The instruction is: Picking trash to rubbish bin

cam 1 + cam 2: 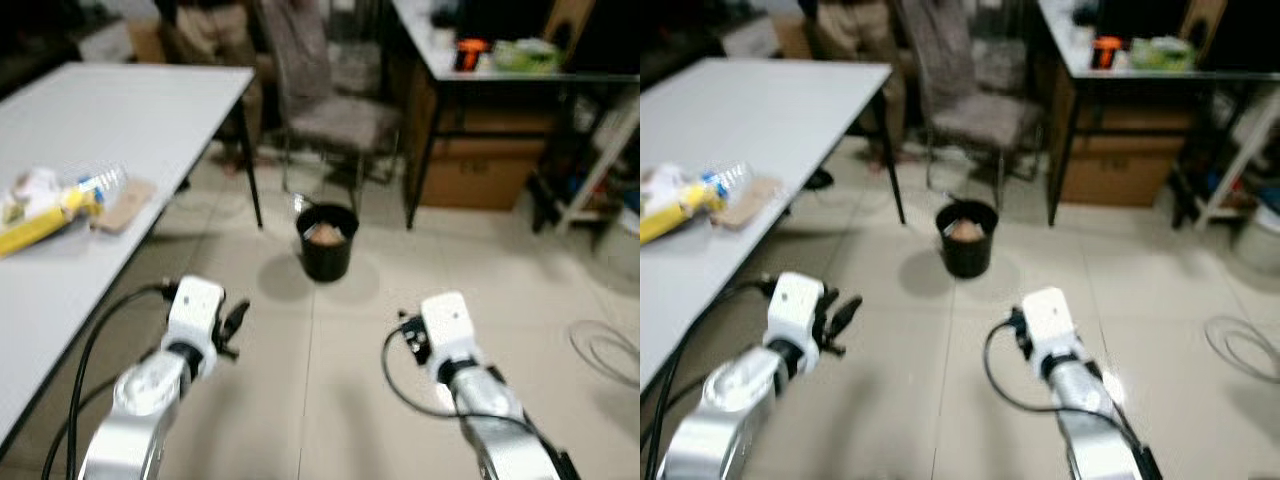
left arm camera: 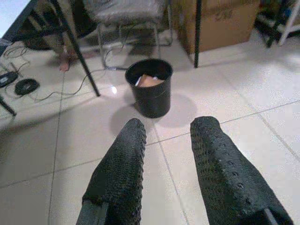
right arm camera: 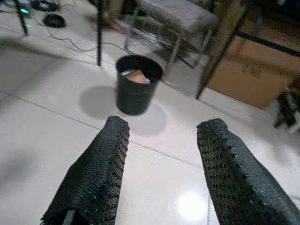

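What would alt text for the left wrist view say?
The left hand, its two black fingers spread and empty, points at a black bin holding brown trash on the tiled floor.

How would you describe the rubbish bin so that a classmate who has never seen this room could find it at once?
Start at the long white table on the robot's left and go to its far black leg. Just past that leg, on the pale tiled floor in front of a grey chair, stands the rubbish bin. It is a small, round, black, open-topped bucket with brownish paper inside, unlike the square brown cardboard box beyond it.
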